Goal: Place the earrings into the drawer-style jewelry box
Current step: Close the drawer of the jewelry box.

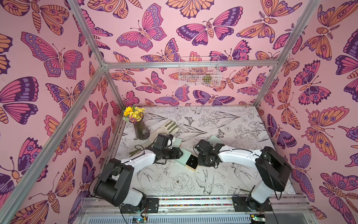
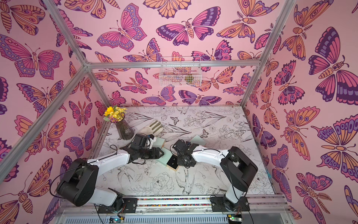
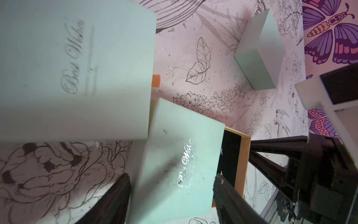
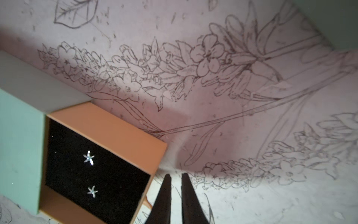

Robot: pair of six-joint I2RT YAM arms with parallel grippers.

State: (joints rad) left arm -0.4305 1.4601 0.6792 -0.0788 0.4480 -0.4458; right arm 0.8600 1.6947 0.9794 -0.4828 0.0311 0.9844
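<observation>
Jewelry box (image 1: 184,157) near the middle of the desk (image 1: 174,184), between the two arms. You see its mint sleeve (image 3: 174,155) lying flat, printed side up, with the tan drawer (image 4: 108,124) drawn partly out on the side facing the right arm and the desk's front edge. Both earrings (image 4: 89,157), small silver stars, sit on the drawer's black pad, apart from each other and clear of the sleeve's mouth. Your left gripper (image 3: 172,175) has its fingers (image 3: 228,197) spread to either side of the sleeve; whether they press its walls cannot be told. Your right gripper (image 4: 176,174) hangs just beside the drawer's outer corner, its fingers (image 4: 164,197) almost together with a thin slit between them and nothing in it. A second mint box (image 1: 177,142) stands just behind the left wrist, and a third mint box (image 1: 214,139) lies just behind the right wrist. A vase of yellow flowers (image 1: 141,131) stands near the desk's back left corner, with a pale glove (image 1: 164,128) lying beside it. A wire basket (image 1: 199,77) hangs on the back wall.
</observation>
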